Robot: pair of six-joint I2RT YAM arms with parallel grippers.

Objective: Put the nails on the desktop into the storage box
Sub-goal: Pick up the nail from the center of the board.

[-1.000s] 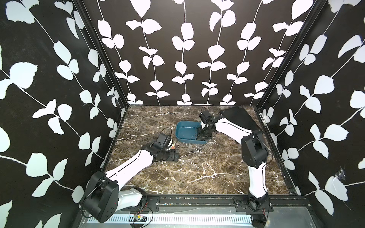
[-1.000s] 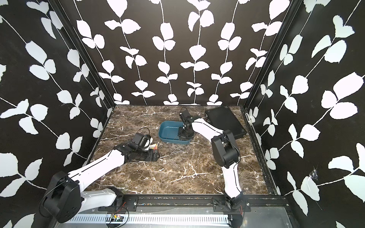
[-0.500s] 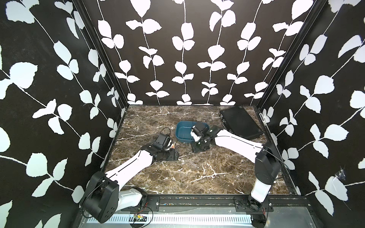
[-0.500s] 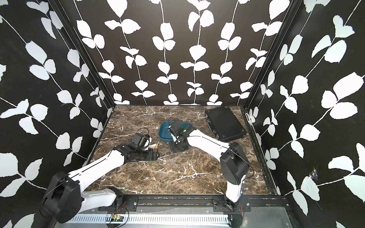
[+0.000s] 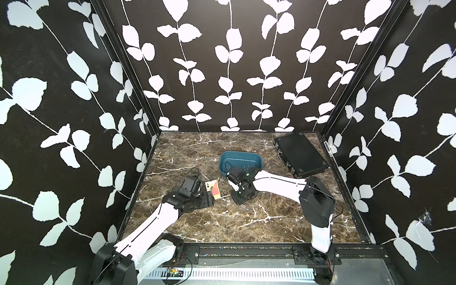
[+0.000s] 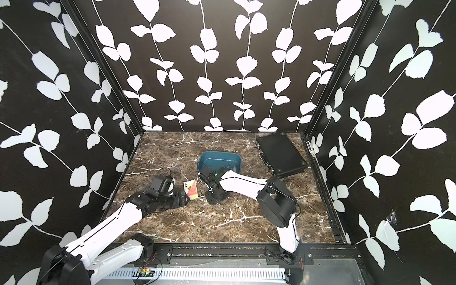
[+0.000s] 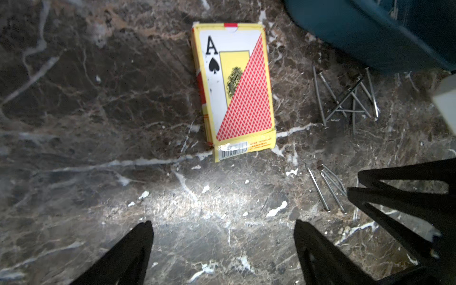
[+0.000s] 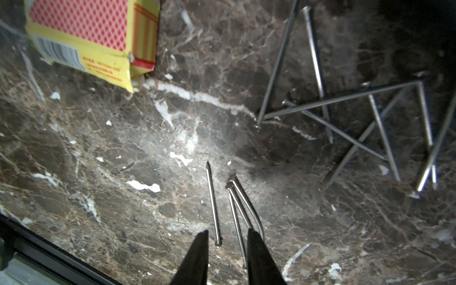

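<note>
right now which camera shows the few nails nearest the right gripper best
The right wrist view: the nails lie large and sharp just ahead of the right gripper. The left wrist view shows them smaller, near its edge. In a top view they are only faint slivers.

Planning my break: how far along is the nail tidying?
Done: a few nails lie in the blue tub. In hand: nothing gripped; the right pincer is open over some loose nails. Remaining: those, plus the crossed pile beside the tub. The left pincer is open.
</note>
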